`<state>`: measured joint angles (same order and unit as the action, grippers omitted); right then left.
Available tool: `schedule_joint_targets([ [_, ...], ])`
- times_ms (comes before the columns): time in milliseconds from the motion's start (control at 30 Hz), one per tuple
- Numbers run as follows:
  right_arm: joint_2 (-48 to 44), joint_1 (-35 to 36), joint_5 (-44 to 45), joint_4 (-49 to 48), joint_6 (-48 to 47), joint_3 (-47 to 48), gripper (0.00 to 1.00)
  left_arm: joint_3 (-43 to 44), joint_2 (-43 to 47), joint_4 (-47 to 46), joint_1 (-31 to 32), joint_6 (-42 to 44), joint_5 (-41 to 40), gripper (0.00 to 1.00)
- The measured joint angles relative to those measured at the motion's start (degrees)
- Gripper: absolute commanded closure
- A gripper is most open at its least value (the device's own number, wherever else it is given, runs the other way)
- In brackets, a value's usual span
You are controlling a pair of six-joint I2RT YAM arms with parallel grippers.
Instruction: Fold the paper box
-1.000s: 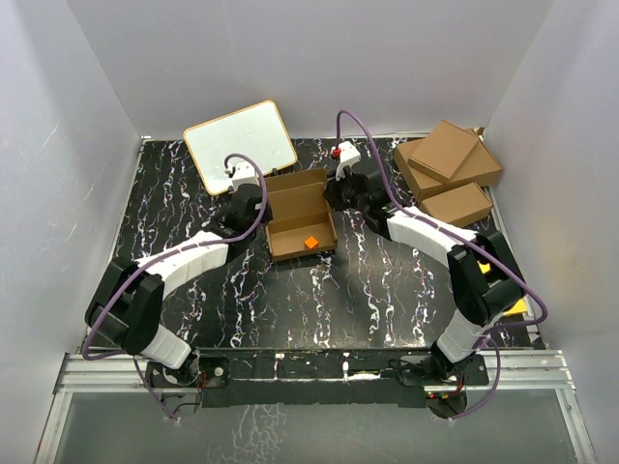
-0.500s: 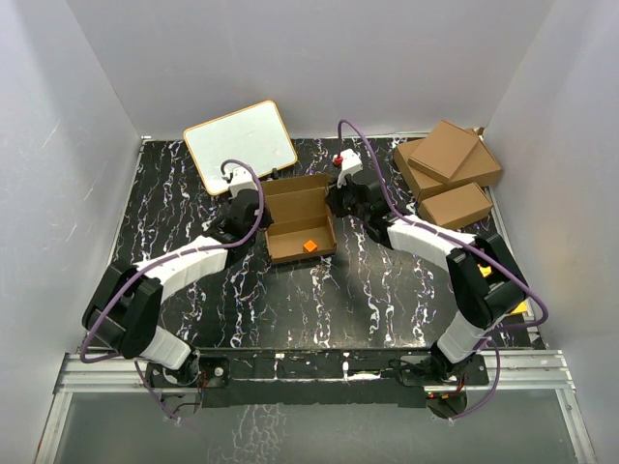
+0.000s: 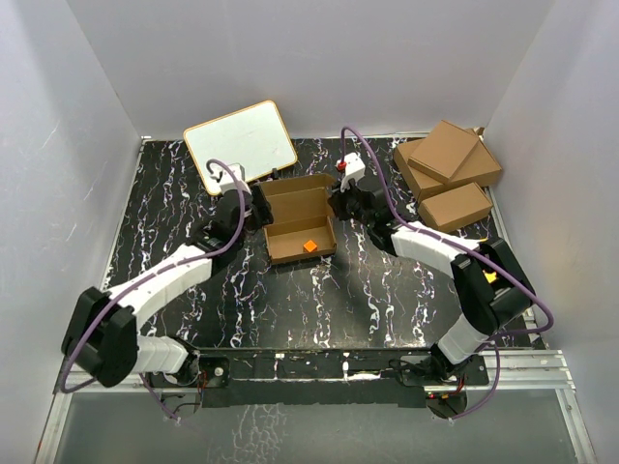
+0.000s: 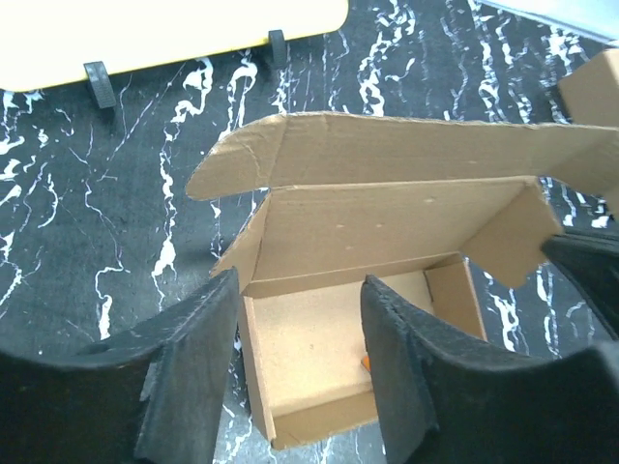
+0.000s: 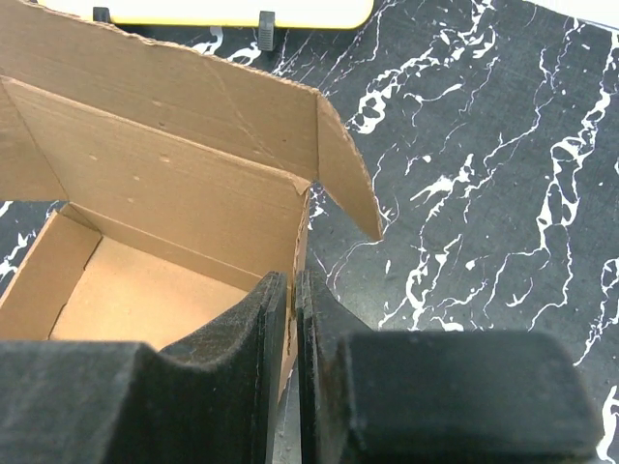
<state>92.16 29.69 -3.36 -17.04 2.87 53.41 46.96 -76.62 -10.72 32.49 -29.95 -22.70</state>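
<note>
Left pincer (image 4: 300,285) backing off from paper box (image 4: 387,217), spread | right pincer (image 5: 293,285) pinching its wall

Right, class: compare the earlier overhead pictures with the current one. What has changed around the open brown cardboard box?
The left gripper opened and moved slightly left and up, away from the open brown cardboard box; its open fingers are still near the left wall. The right gripper, shut on the right wall, barely shifted. Box, white framed board and stacked brown cartons stayed put.

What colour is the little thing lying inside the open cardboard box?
Orange. The little piece in the paper box shows best in the top external view.
</note>
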Motion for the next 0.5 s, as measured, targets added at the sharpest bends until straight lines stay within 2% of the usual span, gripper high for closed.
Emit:
schedule_joint_targets([
  [133,-0.24,0.00,-0.02,-1.25,-0.94,-0.46,0.85,0.02,6.16,3.96,-0.28,0.59,1.38,0.49],
  [167,-0.28,0.00,-0.04,-1.29,-1.07,-0.59,0.85,0.02,7.58,5.01,-0.59,0.68,1.84,0.52],
  [233,-0.31,0.00,-0.20,-1.40,-1.31,-0.76,0.85,0.02,10.86,7.67,-2.10,0.83,4.02,0.66],
  [367,-0.31,0.00,-0.70,-1.60,-1.44,-0.76,0.85,0.00,13.97,11.21,-11.72,0.94,11.28,0.78],
  [500,-0.31,0.00,-1.25,-1.62,-1.53,-0.76,0.85,-0.07,10.47,11.32,-22.03,2.75,20.39,0.88],
])
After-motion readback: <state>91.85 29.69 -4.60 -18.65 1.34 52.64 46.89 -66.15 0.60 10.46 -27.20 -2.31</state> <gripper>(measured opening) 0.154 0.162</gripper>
